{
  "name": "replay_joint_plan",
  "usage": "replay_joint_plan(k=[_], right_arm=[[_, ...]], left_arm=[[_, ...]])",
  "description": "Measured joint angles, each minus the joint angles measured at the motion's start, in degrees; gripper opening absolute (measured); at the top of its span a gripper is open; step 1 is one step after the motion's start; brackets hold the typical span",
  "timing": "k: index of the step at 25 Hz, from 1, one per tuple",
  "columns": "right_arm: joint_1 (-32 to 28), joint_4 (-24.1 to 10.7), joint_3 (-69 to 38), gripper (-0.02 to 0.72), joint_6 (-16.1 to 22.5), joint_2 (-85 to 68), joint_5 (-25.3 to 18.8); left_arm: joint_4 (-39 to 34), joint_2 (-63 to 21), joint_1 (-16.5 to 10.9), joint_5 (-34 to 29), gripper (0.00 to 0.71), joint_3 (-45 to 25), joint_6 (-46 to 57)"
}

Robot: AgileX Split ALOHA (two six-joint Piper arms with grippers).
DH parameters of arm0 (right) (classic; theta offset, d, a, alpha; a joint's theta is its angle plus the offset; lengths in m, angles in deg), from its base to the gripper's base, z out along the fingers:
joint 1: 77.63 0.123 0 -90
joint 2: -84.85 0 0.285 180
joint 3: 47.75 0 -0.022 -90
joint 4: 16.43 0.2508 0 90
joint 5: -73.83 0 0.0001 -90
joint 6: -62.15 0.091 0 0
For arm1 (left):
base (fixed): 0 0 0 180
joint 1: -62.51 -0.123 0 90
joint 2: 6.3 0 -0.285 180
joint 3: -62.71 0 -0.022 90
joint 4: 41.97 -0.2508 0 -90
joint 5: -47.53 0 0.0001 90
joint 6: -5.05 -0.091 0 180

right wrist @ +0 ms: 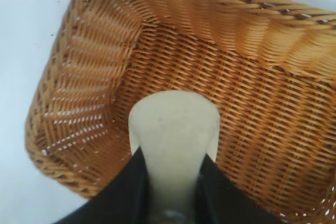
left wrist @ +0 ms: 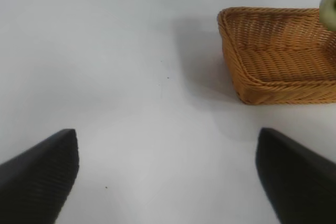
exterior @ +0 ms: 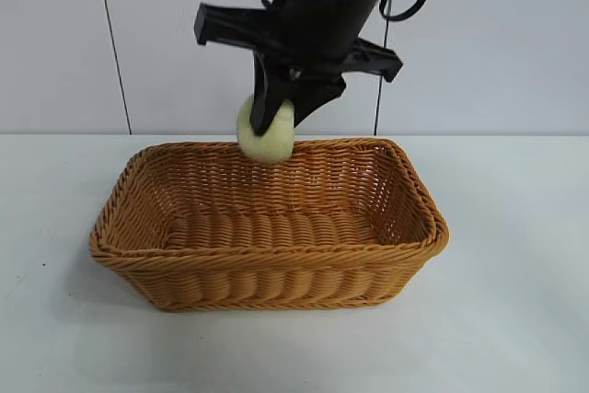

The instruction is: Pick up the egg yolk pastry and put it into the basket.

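Observation:
The pale cream egg yolk pastry (exterior: 269,138) hangs above the back part of the orange-tan wicker basket (exterior: 276,269), clamped between the black fingers of my right gripper (exterior: 273,121). Seen from the right wrist, the pastry (right wrist: 173,129) is squeezed between the two fingers over the basket's woven floor (right wrist: 252,108), near one corner. My left gripper (left wrist: 168,177) stands open over bare white table, off to the side of the basket (left wrist: 278,56), with nothing between its fingers (left wrist: 44,174).
A white table (exterior: 515,301) surrounds the basket on all sides. A pale panelled wall (exterior: 55,43) rises behind it. The basket's inside holds nothing.

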Motion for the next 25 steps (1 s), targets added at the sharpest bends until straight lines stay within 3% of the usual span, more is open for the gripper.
replay_joint_plan(k=[12, 15, 20, 25], right_arm=[[0.0, -0.19, 0.0, 0.151, 0.67, 9.54, 1.89], [0.0, -0.19, 0.0, 0.265, 0.67, 9.54, 1.84], [0.0, -0.19, 0.12, 0.615, 0.67, 9.45, 0.69], [0.0, -1.15, 3.24, 0.686, 0.67, 7.76, -4.1]], left_arm=[[0.0, 0.0, 0.0, 0.0, 0.675, 0.0, 0.0], [0.0, 0.0, 0.0, 0.0, 0.675, 0.0, 0.0], [0.0, 0.0, 0.0, 0.0, 0.675, 0.0, 0.0], [0.0, 0.0, 0.0, 0.0, 0.675, 0.0, 0.0]])
